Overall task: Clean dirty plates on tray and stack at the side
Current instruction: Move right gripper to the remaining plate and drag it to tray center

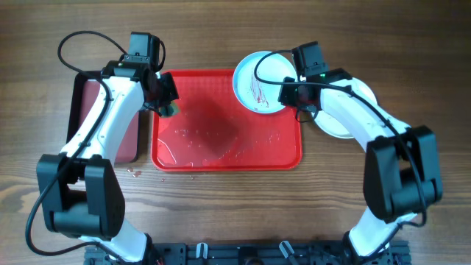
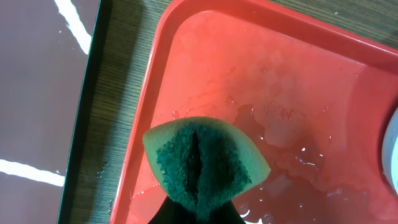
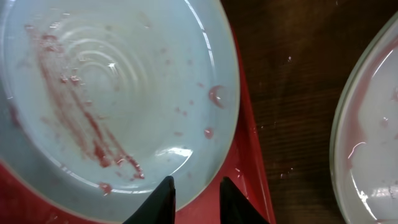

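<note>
A pale mint-blue plate with dark red smears sits at the far right corner of the red tray, overhanging its rim. My right gripper is still open at the plate's near edge. In the right wrist view its fingers straddle the rim of the plate above the tray. My left gripper is shut on a green sponge over the wet far left corner of the tray. Another pale plate lies on the table right of the tray, partly under my right arm; it also shows in the right wrist view.
A black-rimmed maroon tray lies left of the red tray, under my left arm, with a strip of wooden table between them. Water droplets and pink residue spread over the red tray's floor. A few drops lie on the table near its front left corner.
</note>
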Motion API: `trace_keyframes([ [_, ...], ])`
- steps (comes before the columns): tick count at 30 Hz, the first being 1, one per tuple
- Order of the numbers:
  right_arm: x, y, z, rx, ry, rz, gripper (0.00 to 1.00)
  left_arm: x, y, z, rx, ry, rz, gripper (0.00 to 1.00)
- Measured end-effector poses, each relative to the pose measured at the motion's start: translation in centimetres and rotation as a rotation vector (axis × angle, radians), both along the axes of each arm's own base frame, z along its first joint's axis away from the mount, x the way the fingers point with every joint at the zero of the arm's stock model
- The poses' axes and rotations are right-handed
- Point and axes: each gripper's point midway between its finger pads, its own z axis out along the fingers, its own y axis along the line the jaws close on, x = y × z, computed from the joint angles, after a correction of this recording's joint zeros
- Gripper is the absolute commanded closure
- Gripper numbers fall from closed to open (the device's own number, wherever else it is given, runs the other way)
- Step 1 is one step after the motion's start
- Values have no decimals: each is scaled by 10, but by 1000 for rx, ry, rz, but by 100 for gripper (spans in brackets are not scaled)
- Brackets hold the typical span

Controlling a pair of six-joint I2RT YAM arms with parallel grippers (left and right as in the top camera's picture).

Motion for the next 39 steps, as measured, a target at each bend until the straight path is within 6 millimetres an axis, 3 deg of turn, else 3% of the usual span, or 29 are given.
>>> trace_keyframes([
  [3,-8,-3,-34,-19,88,-34,90,0,0,0,0,0,0,96],
  [5,-7,-1,-33,-5,90,-36,95,0,0,0,0,-1,0,96],
  [9,-23,19,-33,57,146,63,95,0,0,0,0,0,0,96],
  [10,-33,26,-33,55,176,97,92,0,0,0,0,-1,0,96],
  [13,-67,54,-33,32,244,264,57,2,0,0,-1,-6,0,96],
  [14,-72,59,-30,22,238,320,50,2,0,1,-1,-10,0,96],
  [16,-62,66,-14,-2,145,408,44,3,0,1,-1,-13,0,96],
  [21,3,88,17,-44,-207,605,39,5,-1,2,-3,-22,0,96],
  [22,5,88,18,-54,-222,632,38,5,-1,2,-2,-22,0,96],
  [24,13,94,11,-72,-261,697,41,5,-1,2,-3,-22,0,96],
  [26,10,93,-10,-82,-223,727,46,5,-1,2,-3,-22,0,96],
  [28,8,92,-23,-88,-195,738,60,5,-1,2,-2,-22,0,96],
  [32,6,91,-26,-74,-174,699,89,5,-1,2,-3,-22,0,96],
  [34,0,89,-28,-53,-131,649,96,5,-1,2,-3,-22,0,96],
  [39,-26,81,-34,28,56,401,96,5,-1,2,-3,-22,0,96],
])
